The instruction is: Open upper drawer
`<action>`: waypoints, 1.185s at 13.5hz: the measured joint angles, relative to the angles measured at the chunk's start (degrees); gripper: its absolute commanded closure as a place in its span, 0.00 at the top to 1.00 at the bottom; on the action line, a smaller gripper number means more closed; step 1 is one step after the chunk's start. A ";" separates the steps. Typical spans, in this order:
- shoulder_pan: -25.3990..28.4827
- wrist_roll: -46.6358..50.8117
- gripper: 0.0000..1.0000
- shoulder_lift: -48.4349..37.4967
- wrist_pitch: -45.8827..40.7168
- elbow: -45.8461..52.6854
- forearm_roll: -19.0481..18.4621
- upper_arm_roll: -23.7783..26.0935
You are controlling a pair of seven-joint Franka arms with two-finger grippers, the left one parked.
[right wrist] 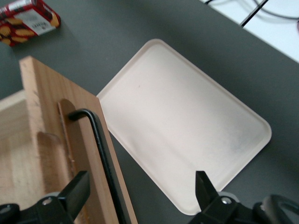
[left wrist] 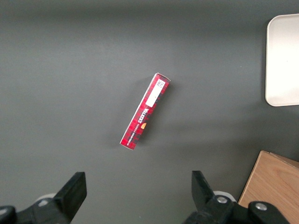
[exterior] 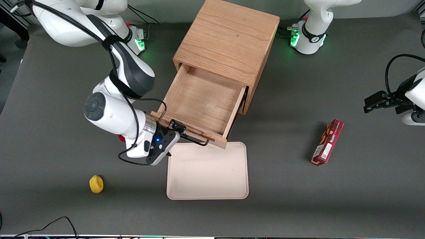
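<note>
Upper drawer (exterior: 199, 103) standing pulled well out of the cabinet (exterior: 229, 39)

The claw (exterior: 174, 131) is sitting at the black handle (exterior: 194, 139), fingers apart around the bar; judging the pull complete, it is best drawing away from the handle

The upper drawer (exterior: 199, 103) is light oak wood with a black bar handle (right wrist: 105, 158). The tray (exterior: 207, 172) is pale cream, the snack box (exterior: 327, 142) red tartan, the small fruit (exterior: 96, 184) yellow, the gripper (exterior: 174, 132) black.
</note>
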 measured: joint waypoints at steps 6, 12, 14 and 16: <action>-4.45 3.87 1.00 -17.96 -16.93 -1.95 8.86 -9.87; -7.16 24.20 1.00 -33.22 -33.01 -11.92 -0.70 -19.96; -6.69 29.56 1.00 -35.81 -35.33 -11.96 -2.87 -17.76; -6.42 31.15 1.00 -36.86 -35.76 -12.13 -3.19 -17.01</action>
